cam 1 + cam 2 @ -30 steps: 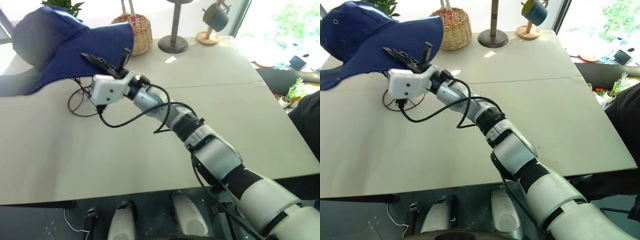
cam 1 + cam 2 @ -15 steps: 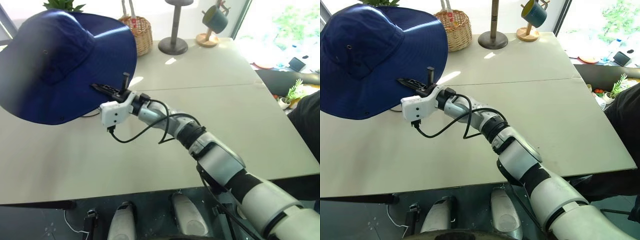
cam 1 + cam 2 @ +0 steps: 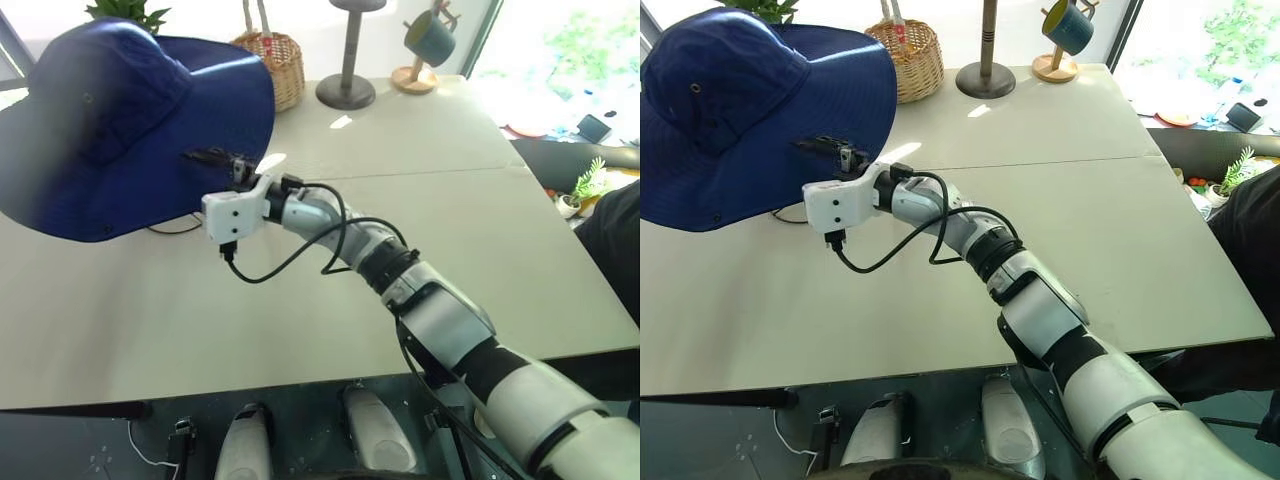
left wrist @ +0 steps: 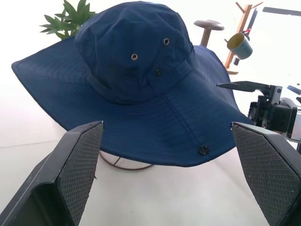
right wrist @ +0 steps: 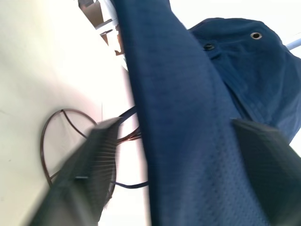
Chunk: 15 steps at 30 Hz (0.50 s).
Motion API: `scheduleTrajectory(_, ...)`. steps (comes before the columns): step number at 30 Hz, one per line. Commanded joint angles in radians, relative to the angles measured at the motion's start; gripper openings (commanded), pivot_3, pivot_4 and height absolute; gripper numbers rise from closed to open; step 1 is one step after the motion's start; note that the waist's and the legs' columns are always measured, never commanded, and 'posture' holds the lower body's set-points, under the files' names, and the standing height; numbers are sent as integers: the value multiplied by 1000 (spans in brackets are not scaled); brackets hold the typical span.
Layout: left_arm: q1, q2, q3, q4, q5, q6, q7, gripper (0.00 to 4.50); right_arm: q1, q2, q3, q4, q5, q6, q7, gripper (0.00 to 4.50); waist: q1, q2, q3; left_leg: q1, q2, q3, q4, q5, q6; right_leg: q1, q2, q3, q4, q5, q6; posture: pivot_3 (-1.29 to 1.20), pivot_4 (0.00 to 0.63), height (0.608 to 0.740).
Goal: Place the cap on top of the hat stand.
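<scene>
Floppy navy fabric wide-brimmed cap (image 4: 141, 89) sits draped over thin brown wire hat stand (image 5: 70, 155) on the tabletop (image 3: 420, 200). Placement looks done. Right tool (image 3: 840, 152) wide, brim between its fingers ungripped; left tool (image 4: 169, 174) wide, empty. Withdrawal remains.

The right arm reaches out across to the left. Its right gripper (image 3: 836, 152) has fingers wide apart. The left gripper (image 4: 167, 174) is wide apart too.
</scene>
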Motion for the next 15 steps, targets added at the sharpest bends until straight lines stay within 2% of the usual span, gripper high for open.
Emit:
scheduleTrajectory(1, -7, 17, 3, 6, 16, -8, -17, 4500, 4, -25, -3, -79, 17, 9, 52, 4477, 0, 0, 0, 0, 0, 0, 0, 0, 0, 0, 0, 0, 0, 0, 0, 0, 150, 740)
scheduleTrajectory(8, -28, 37, -23, 29, 60, -6, -41, 4500, 81, -150, -25, -224, 72, 1, 202, 4477, 4, 0, 0, 0, 0, 0, 0, 0, 0, 0, 0, 0, 0, 0, 0, 0, 150, 740)
scheduleTrajectory(14, -46, 51, -57, 45, 141, -16, -74, 4500, 157, -291, -120, -458, 289, 137, 434, 4477, 5, 0, 0, 0, 0, 0, -1, 0, 0, 0, 0, 0, 0, 0, 0, 0, 150, 740)
scheduleTrajectory(15, -48, 56, -55, 52, 149, -14, -83, 4500, 180, -331, -151, -523, 375, 227, 515, 4477, 5, 0, 0, 0, 0, 0, -1, 0, 0, 0, 0, 0, -1, 0, 0, 0, 150, 740)
